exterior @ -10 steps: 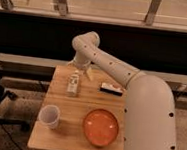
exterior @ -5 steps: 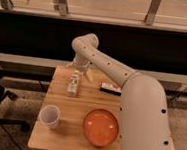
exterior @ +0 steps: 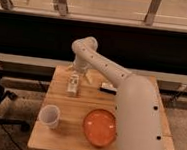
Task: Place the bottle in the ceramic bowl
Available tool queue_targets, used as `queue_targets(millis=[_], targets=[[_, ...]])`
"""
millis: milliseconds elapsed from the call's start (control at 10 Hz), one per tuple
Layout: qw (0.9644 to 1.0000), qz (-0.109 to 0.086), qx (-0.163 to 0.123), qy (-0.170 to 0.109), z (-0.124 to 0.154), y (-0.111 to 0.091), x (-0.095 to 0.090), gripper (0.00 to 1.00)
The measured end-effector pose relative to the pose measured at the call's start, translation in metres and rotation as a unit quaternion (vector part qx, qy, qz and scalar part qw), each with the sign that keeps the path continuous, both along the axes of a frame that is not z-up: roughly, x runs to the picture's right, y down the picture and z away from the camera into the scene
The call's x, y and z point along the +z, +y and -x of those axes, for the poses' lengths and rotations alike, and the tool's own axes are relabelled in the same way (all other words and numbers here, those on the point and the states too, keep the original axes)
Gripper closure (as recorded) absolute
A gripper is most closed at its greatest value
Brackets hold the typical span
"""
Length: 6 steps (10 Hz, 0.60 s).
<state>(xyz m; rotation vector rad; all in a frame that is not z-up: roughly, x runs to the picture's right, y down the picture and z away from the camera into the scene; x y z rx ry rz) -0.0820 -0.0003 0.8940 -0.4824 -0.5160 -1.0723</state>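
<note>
Hand: my hand (exterior: 82, 74) sits at the end of the white arm (exterior: 133, 109), over the far left part of the tabletop, right above the bottle's far end. Its fingers look spread apart and I see nothing between them.
Bottle: the small slim whitish plastic bottle with a pale label (exterior: 73, 84) is on the light wooden tabletop (exterior: 73, 137), near the far left corner and just below my hand. I cannot tell whether the hand touches it, or whether it stands or lies.
Bowl: the wide round shallow orange-red ceramic bowl (exterior: 100, 127) rests near the front edge, about midway along it and well apart from the bottle. Its glossy inside shows bare orange all over.
Cup: a translucent white cup (exterior: 49, 116) stands upright towards the front left corner, left of the bowl and apart from it. I cannot make out what it contains.
Other: a small dark flat object (exterior: 108, 88) lies near the far edge, right of the bottle and partly behind my arm.
</note>
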Motion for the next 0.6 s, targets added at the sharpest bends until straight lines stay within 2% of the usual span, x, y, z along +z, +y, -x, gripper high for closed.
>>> queue_targets(millis=[600], targets=[[0.9997,0.016,-0.015,-0.008,0.004,0.016,0.021,0.0]])
